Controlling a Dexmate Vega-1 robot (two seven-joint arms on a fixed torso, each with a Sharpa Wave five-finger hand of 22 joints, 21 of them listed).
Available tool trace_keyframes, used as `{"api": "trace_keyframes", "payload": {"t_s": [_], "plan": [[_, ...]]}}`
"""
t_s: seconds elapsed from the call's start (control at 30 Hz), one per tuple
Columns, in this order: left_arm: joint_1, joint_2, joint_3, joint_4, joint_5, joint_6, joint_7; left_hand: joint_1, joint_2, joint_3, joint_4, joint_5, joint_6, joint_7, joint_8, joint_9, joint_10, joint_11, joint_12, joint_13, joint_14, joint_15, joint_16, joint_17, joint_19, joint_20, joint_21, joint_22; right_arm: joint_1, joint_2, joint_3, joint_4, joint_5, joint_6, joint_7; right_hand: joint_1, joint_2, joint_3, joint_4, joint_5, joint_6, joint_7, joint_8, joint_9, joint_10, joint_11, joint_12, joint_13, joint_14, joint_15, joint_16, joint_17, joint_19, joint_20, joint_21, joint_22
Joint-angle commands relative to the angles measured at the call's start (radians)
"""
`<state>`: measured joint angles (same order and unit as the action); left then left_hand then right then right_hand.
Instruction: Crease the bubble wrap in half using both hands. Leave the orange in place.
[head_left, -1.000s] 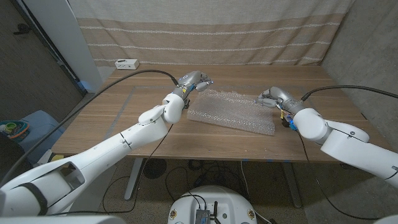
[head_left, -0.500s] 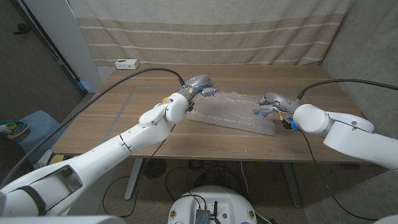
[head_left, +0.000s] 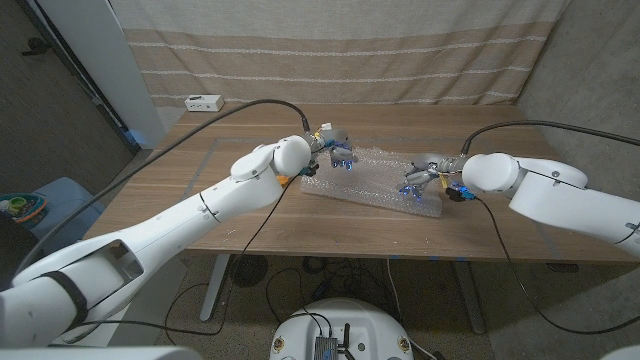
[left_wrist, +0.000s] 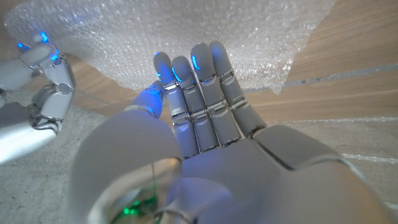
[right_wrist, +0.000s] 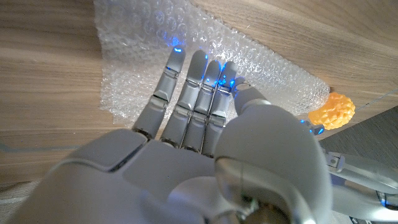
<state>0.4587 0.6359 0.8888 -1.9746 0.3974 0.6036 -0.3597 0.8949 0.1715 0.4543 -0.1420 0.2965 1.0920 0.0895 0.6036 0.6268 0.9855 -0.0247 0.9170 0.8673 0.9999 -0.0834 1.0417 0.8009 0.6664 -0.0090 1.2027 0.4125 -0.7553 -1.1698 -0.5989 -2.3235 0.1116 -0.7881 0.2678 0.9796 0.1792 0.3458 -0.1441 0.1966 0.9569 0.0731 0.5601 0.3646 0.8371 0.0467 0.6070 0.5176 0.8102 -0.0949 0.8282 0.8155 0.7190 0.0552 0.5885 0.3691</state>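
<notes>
A clear sheet of bubble wrap (head_left: 372, 183) lies spread on the wooden table (head_left: 200, 200). My left hand (head_left: 334, 151) hovers over its far left part with fingers stretched out and nothing held; in the left wrist view the left hand (left_wrist: 193, 81) reaches over the bubble wrap (left_wrist: 186, 28). My right hand (head_left: 419, 177) hovers over the sheet's right part, fingers straight. The right wrist view shows the right hand (right_wrist: 199, 84) hovering over the bubble wrap (right_wrist: 134, 68). The orange (right_wrist: 332, 111) sits just off the sheet's left edge, partly hidden by my left arm as the orange (head_left: 284, 181).
A small white box (head_left: 204, 101) stands at the table's back left corner. A striped curtain hangs close behind the table. Bare wood lies left of the sheet and along the front edge.
Both hands have moved inward over the sheet: the left from its far left corner to the right, the right from the right edge to the left. The sheet lies much as before.
</notes>
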Motion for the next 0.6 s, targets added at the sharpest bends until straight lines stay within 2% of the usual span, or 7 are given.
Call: {"api": "trace_keyframes", "payload": {"t_s": [0.03, 0.13, 0.27, 0.37, 0.43, 0.53, 0.6], "plan": [[-0.161, -0.026, 0.092, 0.075, -0.098, 0.097, -0.255, 0.009, 0.010, 0.013, -0.003, 0.009, 0.000, 0.006, 0.005, -0.004, 0.010, 0.009, -0.008, -0.009, 0.014, 0.001, -0.007, -0.011, 0.000, 0.002, 0.022, -0.003, 0.180, 0.065, -0.146, 0.090, -0.067, -0.006, 0.207, 0.005, 0.008, 0.004, 0.009, 0.009, -0.008, -0.002, 0.011, 0.009, -0.004, 0.002, 0.011, 0.012, 0.003, -0.004, -0.002, -0.002, -0.007, 0.001, 0.013, 0.008], [-0.204, -0.027, 0.128, 0.097, -0.106, 0.112, -0.298, 0.008, 0.008, 0.016, -0.003, 0.011, 0.022, 0.009, 0.009, -0.013, 0.017, 0.010, -0.012, -0.015, 0.031, 0.002, -0.011, -0.027, 0.016, -0.001, 0.041, -0.008, 0.199, 0.082, -0.164, 0.116, -0.077, 0.002, 0.230, 0.007, 0.007, 0.005, 0.009, 0.010, -0.011, -0.001, 0.015, 0.014, -0.009, -0.003, 0.014, 0.018, 0.006, -0.006, -0.001, -0.001, -0.007, 0.001, 0.021, 0.012], [-0.256, -0.028, 0.186, 0.119, -0.087, 0.127, -0.339, 0.003, 0.014, 0.022, 0.003, 0.013, 0.006, 0.017, 0.001, -0.018, 0.008, 0.019, -0.017, -0.013, 0.031, 0.002, -0.016, -0.032, 0.019, -0.004, 0.055, -0.014, 0.220, 0.100, -0.183, 0.143, -0.085, 0.010, 0.258, 0.007, 0.008, 0.008, 0.011, 0.012, -0.020, -0.002, 0.018, 0.021, -0.024, 0.000, 0.014, 0.024, 0.000, -0.010, -0.005, -0.003, -0.011, -0.001, 0.032, 0.019], [-0.275, -0.035, 0.209, 0.142, -0.084, 0.137, -0.348, -0.016, 0.017, 0.034, 0.019, 0.014, -0.018, 0.032, -0.029, -0.047, -0.011, 0.033, -0.061, -0.066, 0.023, 0.021, -0.050, -0.067, 0.000, -0.004, 0.070, -0.027, 0.228, 0.110, -0.191, 0.160, -0.090, 0.018, 0.267, 0.005, 0.012, 0.011, 0.016, 0.014, -0.026, 0.002, 0.019, 0.025, -0.032, 0.003, 0.010, 0.021, -0.007, -0.007, -0.015, -0.012, -0.015, -0.001, 0.038, 0.023], [-0.288, -0.037, 0.228, 0.151, -0.072, 0.146, -0.350, -0.039, 0.016, 0.052, 0.034, 0.017, -0.027, 0.041, -0.053, -0.075, -0.011, 0.044, -0.097, -0.115, 0.022, 0.037, -0.100, -0.130, -0.014, 0.004, 0.079, -0.045, 0.229, 0.115, -0.192, 0.168, -0.091, 0.023, 0.267, 0.000, 0.015, 0.018, 0.023, 0.017, -0.041, -0.002, 0.017, 0.027, -0.043, 0.010, 0.004, 0.015, -0.014, -0.011, -0.035, -0.028, -0.021, -0.002, 0.041, 0.020], [-0.300, -0.041, 0.248, 0.160, -0.056, 0.159, -0.345, -0.109, 0.008, 0.119, 0.065, 0.026, -0.055, 0.055, -0.118, -0.147, -0.008, 0.051, -0.195, -0.239, 0.030, 0.055, -0.224, -0.289, -0.040, 0.009, 0.095, -0.111, 0.236, 0.122, -0.197, 0.177, -0.097, 0.027, 0.274, -0.005, 0.014, 0.033, 0.031, 0.022, -0.056, -0.005, 0.007, 0.018, -0.052, 0.014, -0.003, 0.005, -0.020, -0.012, -0.070, -0.060, -0.029, -0.002, 0.047, 0.015], [-0.306, -0.044, 0.259, 0.167, -0.046, 0.166, -0.340, -0.128, 0.006, 0.137, 0.070, 0.028, -0.067, 0.056, -0.134, -0.161, -0.018, 0.056, -0.224, -0.267, -0.021, 0.043, -0.262, -0.309, -0.044, 0.013, 0.098, -0.131, 0.245, 0.127, -0.204, 0.185, -0.102, 0.025, 0.285, -0.010, 0.012, 0.043, 0.036, 0.025, -0.068, -0.009, -0.002, 0.008, -0.065, 0.011, -0.012, -0.003, -0.020, -0.006, -0.091, -0.080, -0.034, -0.001, 0.051, 0.011]]}}
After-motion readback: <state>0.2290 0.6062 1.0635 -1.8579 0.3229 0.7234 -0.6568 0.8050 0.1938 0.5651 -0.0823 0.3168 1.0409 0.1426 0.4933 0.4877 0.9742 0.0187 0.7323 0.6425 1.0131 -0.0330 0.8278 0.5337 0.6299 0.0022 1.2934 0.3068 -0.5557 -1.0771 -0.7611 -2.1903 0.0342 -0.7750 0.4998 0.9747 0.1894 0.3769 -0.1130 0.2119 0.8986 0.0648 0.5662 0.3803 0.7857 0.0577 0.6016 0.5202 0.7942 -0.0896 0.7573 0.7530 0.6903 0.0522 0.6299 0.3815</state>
